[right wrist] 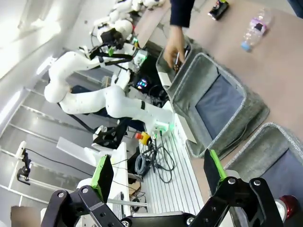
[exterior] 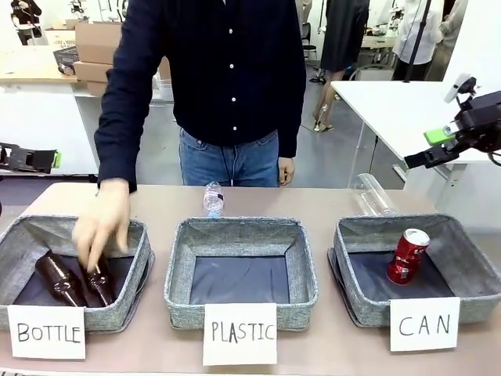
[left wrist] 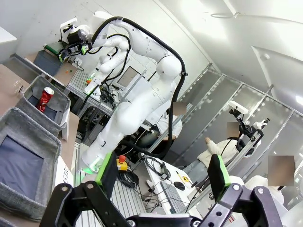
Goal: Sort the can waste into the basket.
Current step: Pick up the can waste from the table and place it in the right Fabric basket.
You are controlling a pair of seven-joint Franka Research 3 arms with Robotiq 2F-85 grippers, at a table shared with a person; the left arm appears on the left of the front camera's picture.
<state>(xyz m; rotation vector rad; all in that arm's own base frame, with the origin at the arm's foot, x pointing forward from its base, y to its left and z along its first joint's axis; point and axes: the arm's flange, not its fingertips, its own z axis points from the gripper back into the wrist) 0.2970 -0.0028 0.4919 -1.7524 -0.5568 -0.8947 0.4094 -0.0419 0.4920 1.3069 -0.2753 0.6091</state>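
Tan table (exterior: pixel 156 200) with 3 grey baskets in a row along its near edge. The red can (exterior: pixel 408 256) lies tilted inside the CAN basket (exterior: pixel 470 262) at the right end. 2 brown bottles (exterior: pixel 59 278) lie in the BOTTLE basket (exterior: pixel 139 258); a person's hand (exterior: pixel 102 219) over them is blurred. 1 clear bottle (exterior: pixel 213 198) lies behind the PLASTIC basket (exterior: pixel 307 274); a 2nd, faint one (exterior: pixel 372 194) lies behind the CAN basket. Behind are white tables (exterior: pixel 391 102) and cardboard boxes (exterior: pixel 98 43). Left gripper (left wrist: pixel 162 172) and right gripper (exterior: pixel 430 149): fingers spread, nothing between them.
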